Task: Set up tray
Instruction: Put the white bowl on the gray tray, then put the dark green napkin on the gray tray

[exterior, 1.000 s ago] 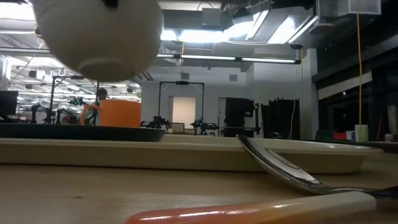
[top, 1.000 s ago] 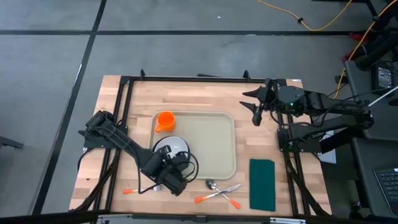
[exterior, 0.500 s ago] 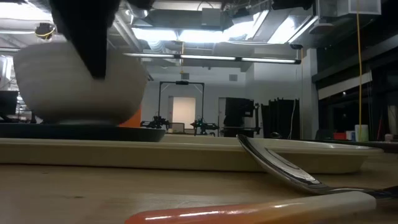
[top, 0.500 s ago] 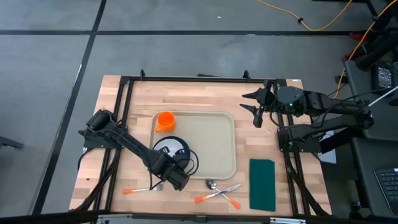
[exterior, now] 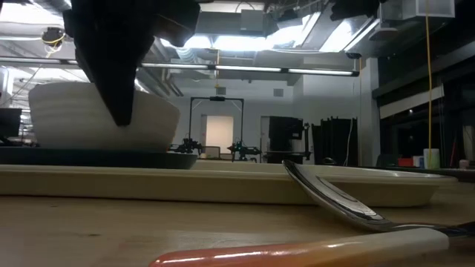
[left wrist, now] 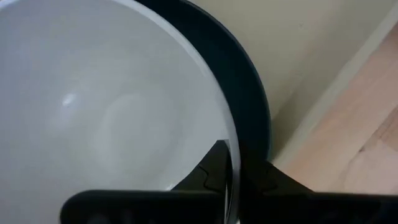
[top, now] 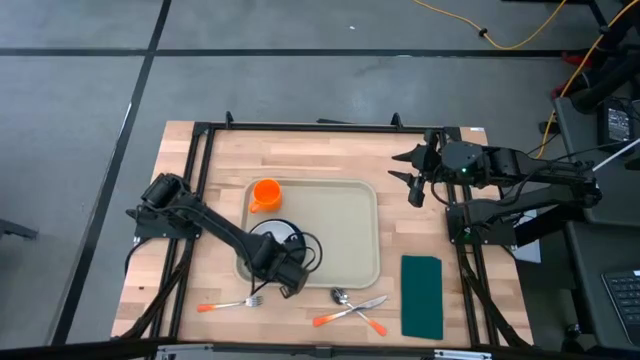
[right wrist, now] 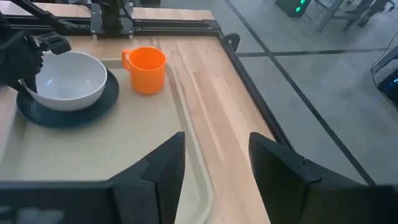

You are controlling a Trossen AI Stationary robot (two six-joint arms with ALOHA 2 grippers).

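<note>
The tray lies flat near the middle of the wooden surface, long sides running left to right. In its near left corner sits a dark teal plate, and a white bowl rests on that plate. The left tool is at the bowl's near right edge, pinching the rim: in the left wrist view one finger lies inside the bowl and the other outside, over the plate. In the low view the bowl's base meets the plate. An orange cup stands upright in the tray's far left corner, apart from the plate. The right tool hangs above bare surface just off the tray's far right corner, fingers spread and empty. On the surface near the tray's near edge lie a fork with an orange handle to the left, then a spoon and a knife crossing each other. A dark green napkin lies flat to the right of them, beside the tray's near right corner.
</note>
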